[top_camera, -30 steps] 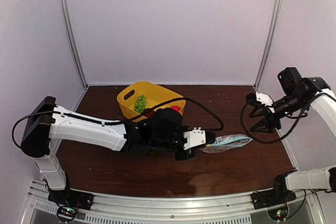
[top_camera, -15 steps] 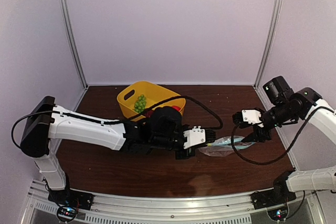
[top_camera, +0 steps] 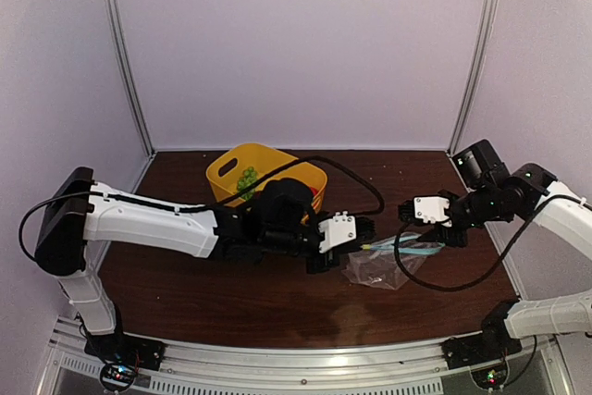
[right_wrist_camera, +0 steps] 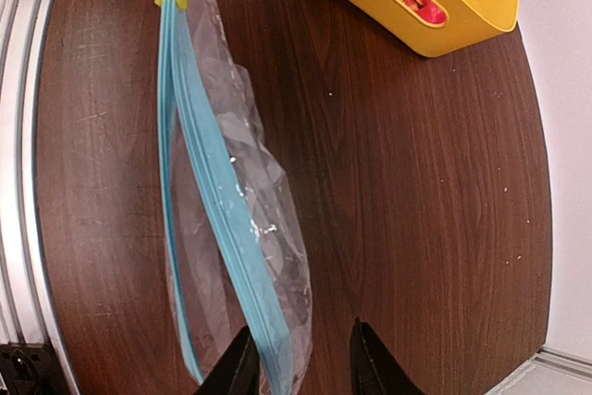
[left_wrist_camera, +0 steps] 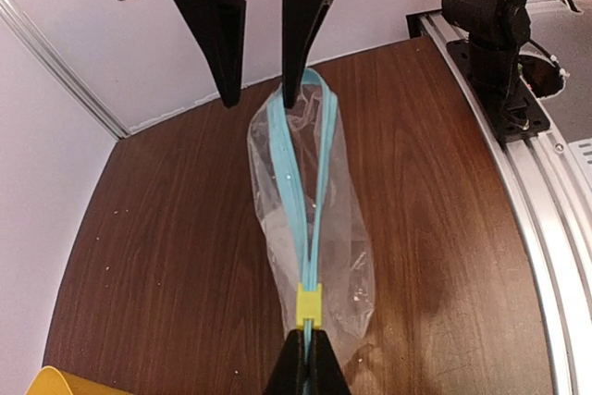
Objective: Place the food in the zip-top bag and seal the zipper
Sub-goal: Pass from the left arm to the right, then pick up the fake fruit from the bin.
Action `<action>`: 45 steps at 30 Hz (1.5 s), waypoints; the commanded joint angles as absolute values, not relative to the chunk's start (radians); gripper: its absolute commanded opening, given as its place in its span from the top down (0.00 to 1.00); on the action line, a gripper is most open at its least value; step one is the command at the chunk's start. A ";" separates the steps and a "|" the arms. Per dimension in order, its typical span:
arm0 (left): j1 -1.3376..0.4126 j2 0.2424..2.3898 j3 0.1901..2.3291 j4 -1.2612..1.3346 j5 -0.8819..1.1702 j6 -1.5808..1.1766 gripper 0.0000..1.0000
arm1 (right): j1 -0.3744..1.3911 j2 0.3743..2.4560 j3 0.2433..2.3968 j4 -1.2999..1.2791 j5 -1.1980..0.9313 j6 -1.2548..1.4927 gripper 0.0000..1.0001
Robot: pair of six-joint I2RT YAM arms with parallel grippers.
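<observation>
The zip-top bag (top_camera: 375, 270) is clear, empty and hangs between my two grippers just over the table. Its light blue zipper (left_wrist_camera: 287, 173) is parted, with a yellow slider (left_wrist_camera: 308, 305) at my left gripper's end. My left gripper (left_wrist_camera: 306, 335) is shut on the zipper strip just behind the slider. My right gripper (right_wrist_camera: 301, 330) is open, its jaws straddling one blue strip (right_wrist_camera: 217, 191) and the bag's far end (right_wrist_camera: 268, 219). The green grape bunch (top_camera: 246, 179) and a pink-red fruit (right_wrist_camera: 418, 2) lie in the yellow basket (right_wrist_camera: 462, 25). The maroon fruit is hidden.
The yellow basket (top_camera: 227, 173) stands at the back of the table, behind my left arm. A metal rail (left_wrist_camera: 546, 210) runs along the table's near edge, with the right arm's base (left_wrist_camera: 490, 34) on it. A black cable (top_camera: 407, 261) loops over the bag.
My right gripper has swung left and down from the right wall to the bag's free end. The left gripper has stayed nearly still with the zipper end, and the bag now hangs open.
</observation>
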State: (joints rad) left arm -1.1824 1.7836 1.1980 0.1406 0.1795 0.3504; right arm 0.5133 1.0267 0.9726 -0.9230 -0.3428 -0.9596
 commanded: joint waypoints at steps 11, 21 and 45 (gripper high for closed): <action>-1.147 1.744 1.172 0.252 0.173 0.307 1.00 | 0.558 1.108 0.977 -0.789 -0.294 -0.852 0.99; -0.944 1.688 1.282 0.128 -0.135 -0.086 0.20 | 0.229 1.276 1.217 -0.695 -0.122 -0.675 1.00; -0.606 2.118 1.923 -0.698 -0.194 -0.431 0.24 | 0.431 1.507 1.142 -0.553 -0.195 -0.301 1.00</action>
